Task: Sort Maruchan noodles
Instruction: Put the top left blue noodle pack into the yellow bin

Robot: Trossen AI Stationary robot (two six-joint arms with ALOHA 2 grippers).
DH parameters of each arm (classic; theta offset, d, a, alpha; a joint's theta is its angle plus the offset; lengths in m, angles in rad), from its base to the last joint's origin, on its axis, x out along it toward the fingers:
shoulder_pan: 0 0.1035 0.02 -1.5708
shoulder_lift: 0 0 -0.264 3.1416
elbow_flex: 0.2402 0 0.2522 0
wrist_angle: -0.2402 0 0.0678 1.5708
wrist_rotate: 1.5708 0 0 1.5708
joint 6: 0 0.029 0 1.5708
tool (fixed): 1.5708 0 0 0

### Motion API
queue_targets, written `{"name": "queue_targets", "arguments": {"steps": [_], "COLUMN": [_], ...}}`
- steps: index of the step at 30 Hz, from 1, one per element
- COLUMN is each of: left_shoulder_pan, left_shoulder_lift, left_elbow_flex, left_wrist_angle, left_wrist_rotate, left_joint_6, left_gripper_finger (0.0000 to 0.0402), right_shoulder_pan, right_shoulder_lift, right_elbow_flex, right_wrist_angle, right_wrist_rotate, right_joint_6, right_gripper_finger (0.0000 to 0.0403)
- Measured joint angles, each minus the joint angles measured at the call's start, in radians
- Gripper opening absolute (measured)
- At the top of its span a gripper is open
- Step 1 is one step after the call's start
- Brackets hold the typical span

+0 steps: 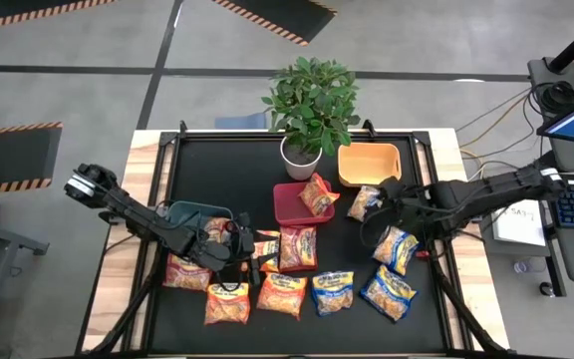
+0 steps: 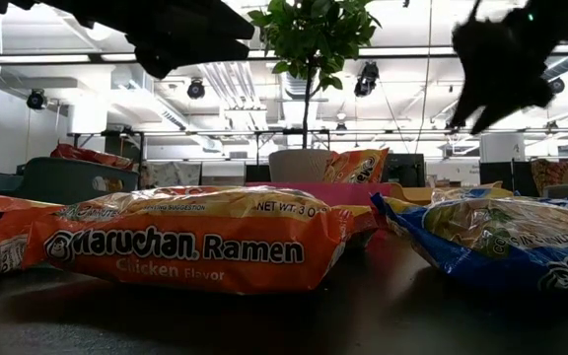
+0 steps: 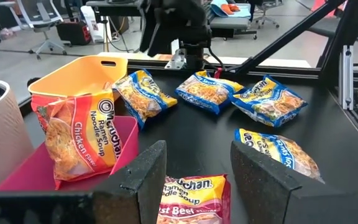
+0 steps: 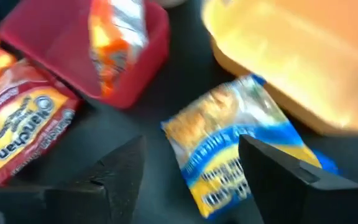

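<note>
Barely begun — one orange Maruchan packet (image 1: 318,194) propped in the red bin (image 1: 289,206), one blue packet (image 1: 365,202) leaning on the orange bin (image 1: 369,165), long axis tilted up its wall. Some ten packets loose on the mat. Right gripper (image 4: 191,177) over the blue packet, jaws parted, empty. Left gripper (image 3: 194,177) open, empty — above a beef packet (image 3: 191,199).
</note>
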Motion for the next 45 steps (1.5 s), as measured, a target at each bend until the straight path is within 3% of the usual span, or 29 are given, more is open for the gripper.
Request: {"name": "queue_targets", "arguments": {"steps": [9, 15, 19, 24, 35, 45], "left_shoulder_pan": [0.014, 0.019, 0.022, 0.022, 0.022, 0.028], "left_shoulder_lift": [0.0, 0.0, 0.0, -0.016, -0.127, -0.149], "left_elbow_flex": [0.0, 0.0, 0.0, 0.0, 0.0, 0.0], "left_wrist_angle": [0.0, 0.003, 0.004, 0.008, 0.034, 0.038], "left_wrist_rotate": [-0.003, -0.003, -0.004, -0.076, -0.099, -0.099], "left_joint_6": [0.05, 0.106, 0.151, 0.234, 0.42, 0.469], "left_gripper_finger": [0.0164, 0.0164, 0.0164, 0.0164, 0.0164, 0.0164], "right_shoulder_pan": [-0.072, -0.181, -0.211, -0.211, -0.216, -0.216], "right_shoulder_lift": [-0.07, -0.015, -0.004, -0.007, -0.007, -0.006], "right_elbow_flex": [-0.076, -0.071, -0.075, -0.101, -0.276, -0.442], "right_wrist_angle": [-0.001, -0.228, -0.24, -0.207, 0.093, 0.508], "right_wrist_rotate": [0.016, -0.026, -0.091, -0.094, -0.086, -0.074], "right_joint_6": [0.123, 0.254, 0.259, 0.229, 0.225, 0.21], "right_gripper_finger": [0.0283, 0.0279, 0.0279, 0.0286, 0.029, 0.029]}}
